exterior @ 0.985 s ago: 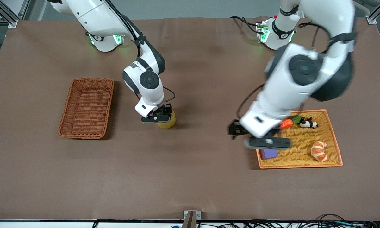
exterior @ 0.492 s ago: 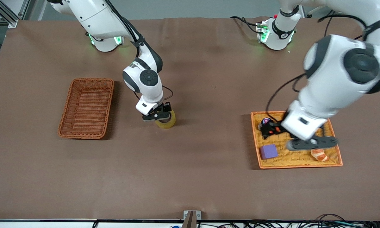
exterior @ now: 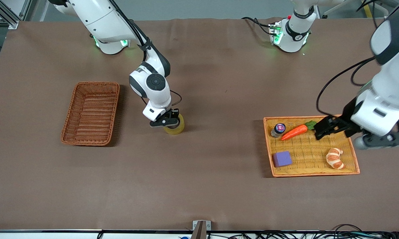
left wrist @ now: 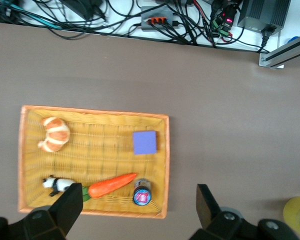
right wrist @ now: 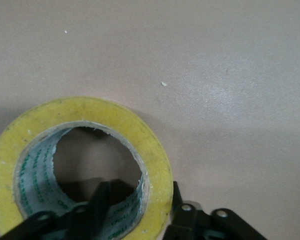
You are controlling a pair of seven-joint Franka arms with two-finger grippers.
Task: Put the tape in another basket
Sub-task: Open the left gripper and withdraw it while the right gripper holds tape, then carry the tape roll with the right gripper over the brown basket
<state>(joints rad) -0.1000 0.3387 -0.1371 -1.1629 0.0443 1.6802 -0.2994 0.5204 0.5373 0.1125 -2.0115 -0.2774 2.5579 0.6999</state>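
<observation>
The tape (exterior: pixel 175 127) lies flat on the table (exterior: pixel 199 186), near the middle, between the basket (exterior: pixel 90 113) at the right arm's end and the yellow tray (exterior: pixel 310 171) at the left arm's end. It is well apart from both.

Right gripper (exterior: pixel 166 122): lowered onto the tape. In the right wrist view, one finger (right wrist: pixel 102 205) sits inside the hole of the tape (right wrist: pixel 80 165) and the other finger (right wrist: pixel 182 212) sits just outside the ring, with the tape wall between them. The jaws are narrowed about the wall; firm contact on both faces cannot be confirmed from these views. The roll rests on the table.

Left gripper (exterior: pixel 330 127): held in the air over the edge of the yellow tray that is farther from the front camera. In the left wrist view, its two fingers (left wrist: pixel 67 210) stand wide apart, with the jaws fully spread and holding nothing.

Yellow tray contents:
- purple cube (exterior: pixel 282 158), at the corner nearest the front camera and toward the tape;
- croissant (exterior: pixel 335 158), beside it toward the left arm's end;
- carrot (exterior: pixel 294 132);
- small jar (exterior: pixel 278 128), beside the carrot tip;
- panda figure (left wrist: pixel 57 184), at the carrot's green end.

The basket holds nothing.
</observation>
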